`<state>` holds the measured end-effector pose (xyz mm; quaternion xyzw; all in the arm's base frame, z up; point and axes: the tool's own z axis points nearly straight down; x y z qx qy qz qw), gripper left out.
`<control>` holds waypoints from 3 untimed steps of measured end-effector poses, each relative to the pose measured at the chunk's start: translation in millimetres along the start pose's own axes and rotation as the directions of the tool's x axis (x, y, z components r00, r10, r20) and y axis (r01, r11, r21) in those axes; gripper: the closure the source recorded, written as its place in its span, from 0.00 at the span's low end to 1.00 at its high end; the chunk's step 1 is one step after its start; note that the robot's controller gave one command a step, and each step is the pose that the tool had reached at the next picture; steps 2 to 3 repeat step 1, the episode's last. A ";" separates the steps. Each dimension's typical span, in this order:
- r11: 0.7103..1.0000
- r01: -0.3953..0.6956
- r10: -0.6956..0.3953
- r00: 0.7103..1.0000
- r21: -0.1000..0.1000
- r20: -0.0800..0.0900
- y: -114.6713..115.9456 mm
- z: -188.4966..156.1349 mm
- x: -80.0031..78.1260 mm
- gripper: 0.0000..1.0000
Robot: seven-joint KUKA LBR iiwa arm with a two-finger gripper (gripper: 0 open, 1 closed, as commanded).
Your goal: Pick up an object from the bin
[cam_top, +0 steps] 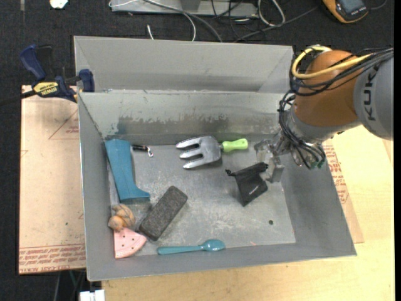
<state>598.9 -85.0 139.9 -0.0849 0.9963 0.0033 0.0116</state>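
My gripper (274,163) hangs low at the right side of the grey bin (188,105), just off the right wall, with my orange wrist cover and its cables above it. Whether it is apart or together I cannot tell, because the wrist and cables crowd over it. Right beside it, on its left and a little lower, lies one black folded wedge-shaped piece (249,183). Its upper right corner reaches up to my gripper, but I cannot tell if the two touch. Counting what lies on the bin floor, I make eight things, one of each kind. Just above the black piece is one silver hand fork (199,152) with a green handle, its prongs pointing left and its handle end near my gripper. Left of the fork, close to the back wall, sits one small thin black item (140,148), too small to name. Along the left wall stands one blue boot-shaped piece (124,171). Below it is one small tan lump (121,217), and just beneath that one pink wedge (128,242) in the front left corner. One dark grey block (164,212) lies tilted just right of these. One teal spoon (191,248) lies along the front wall, well apart from my gripper.
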 end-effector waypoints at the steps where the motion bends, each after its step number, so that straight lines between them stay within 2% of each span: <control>1: 1.000 0.012 -0.012 1.000 -0.003 -0.004 13.9 -89.7 3.8 1.00; 3: 1.000 0.012 -0.012 1.000 -0.003 -0.004 13.9 -89.7 3.8 1.00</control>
